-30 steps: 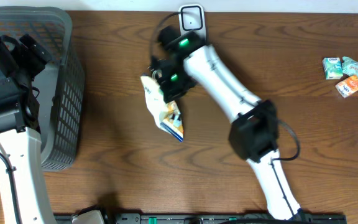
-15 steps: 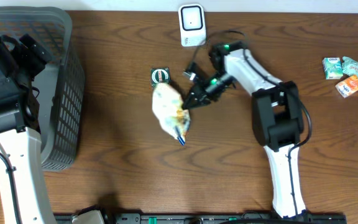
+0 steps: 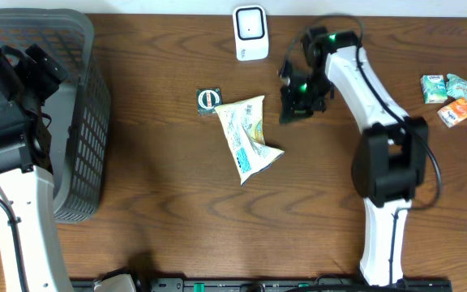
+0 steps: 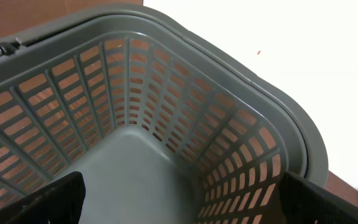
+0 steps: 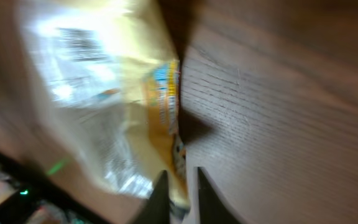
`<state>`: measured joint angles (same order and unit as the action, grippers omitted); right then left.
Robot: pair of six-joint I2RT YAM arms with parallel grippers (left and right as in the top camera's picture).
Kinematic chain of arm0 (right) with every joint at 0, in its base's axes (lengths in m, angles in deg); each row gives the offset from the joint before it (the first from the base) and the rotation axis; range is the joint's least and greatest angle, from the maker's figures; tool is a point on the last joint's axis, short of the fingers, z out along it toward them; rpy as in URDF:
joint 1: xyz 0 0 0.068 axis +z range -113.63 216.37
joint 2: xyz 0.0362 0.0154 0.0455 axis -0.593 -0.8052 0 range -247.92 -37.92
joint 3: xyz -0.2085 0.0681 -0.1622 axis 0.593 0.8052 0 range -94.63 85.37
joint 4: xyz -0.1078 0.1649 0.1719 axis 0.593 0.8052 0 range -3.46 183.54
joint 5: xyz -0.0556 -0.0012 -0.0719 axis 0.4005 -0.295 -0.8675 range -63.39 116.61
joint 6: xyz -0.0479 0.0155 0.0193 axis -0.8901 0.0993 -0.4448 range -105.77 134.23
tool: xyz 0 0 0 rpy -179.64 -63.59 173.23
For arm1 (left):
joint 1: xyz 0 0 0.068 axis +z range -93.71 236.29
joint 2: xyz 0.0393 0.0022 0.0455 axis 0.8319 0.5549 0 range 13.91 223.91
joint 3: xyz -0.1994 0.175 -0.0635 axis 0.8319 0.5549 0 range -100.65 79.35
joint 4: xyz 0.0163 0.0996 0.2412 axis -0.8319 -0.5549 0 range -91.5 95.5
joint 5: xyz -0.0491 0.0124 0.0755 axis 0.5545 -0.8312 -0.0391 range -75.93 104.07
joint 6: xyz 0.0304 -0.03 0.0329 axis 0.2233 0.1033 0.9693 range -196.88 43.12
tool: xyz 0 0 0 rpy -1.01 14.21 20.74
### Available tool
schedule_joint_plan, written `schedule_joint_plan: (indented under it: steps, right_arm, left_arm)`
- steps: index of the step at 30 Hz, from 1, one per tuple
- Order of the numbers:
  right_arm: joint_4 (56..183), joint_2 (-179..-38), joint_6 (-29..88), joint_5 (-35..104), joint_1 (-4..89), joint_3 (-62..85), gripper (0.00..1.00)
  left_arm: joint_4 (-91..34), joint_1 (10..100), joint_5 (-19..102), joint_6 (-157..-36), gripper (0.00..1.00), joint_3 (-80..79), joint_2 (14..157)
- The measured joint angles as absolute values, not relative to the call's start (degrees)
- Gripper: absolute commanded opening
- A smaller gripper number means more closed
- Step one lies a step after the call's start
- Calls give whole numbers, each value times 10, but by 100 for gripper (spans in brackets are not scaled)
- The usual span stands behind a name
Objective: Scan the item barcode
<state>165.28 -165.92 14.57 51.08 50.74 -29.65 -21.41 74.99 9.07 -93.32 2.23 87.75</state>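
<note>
The item, a yellow-and-white snack bag (image 3: 250, 138), lies flat on the wooden table (image 3: 160, 211), below and slightly left of the white barcode scanner (image 3: 250, 32) at the back edge. My right gripper (image 3: 290, 112) hovers just right of the bag's upper corner and is apart from it. In the right wrist view the bag (image 5: 104, 93) is blurred, with a barcode patch near its top. There the right gripper (image 5: 179, 175) has its fingers barely parted, with nothing held between them. My left gripper (image 4: 191, 205) stands wide open over the grey basket (image 4: 166, 81), holding nothing.
A small square green packet (image 3: 208, 99) sits just left of the bag's top. Several small packets (image 3: 454, 96) lie at the far right. The grey basket (image 3: 75, 122) fills the left end of the table, with the left arm over it.
The right gripper has let go of the bag and drawn back to the right. The bag now lies flat and further right than before. The left arm has not moved.
</note>
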Motion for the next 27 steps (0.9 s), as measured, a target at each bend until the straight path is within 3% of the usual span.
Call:
schedule_joint_plan:
  steps: [2, 5, 9, 15, 27]
  right_arm:
    - [1643, -1622, 154, 493, 521, -303, 29]
    - [1628, -1582, 158, 479, 542, -312, 29]
    - [1610, -1571, 162, 468, 581, -315, 13]
    - [1580, -1586, 172, 428, 645, -303, 1]
    - [1565, -1708, 232, 285, 719, -299, 1]
  left_arm:
    - [-214, 750, 91, -933, 98, 22, 878]
    - [-214, 750, 91, -933, 98, 22, 878]
    - [-214, 750, 91, -933, 98, 22, 878]
    - [-214, 750, 91, -933, 98, 22, 878]
    - [-214, 750, 91, -933, 98, 22, 878]
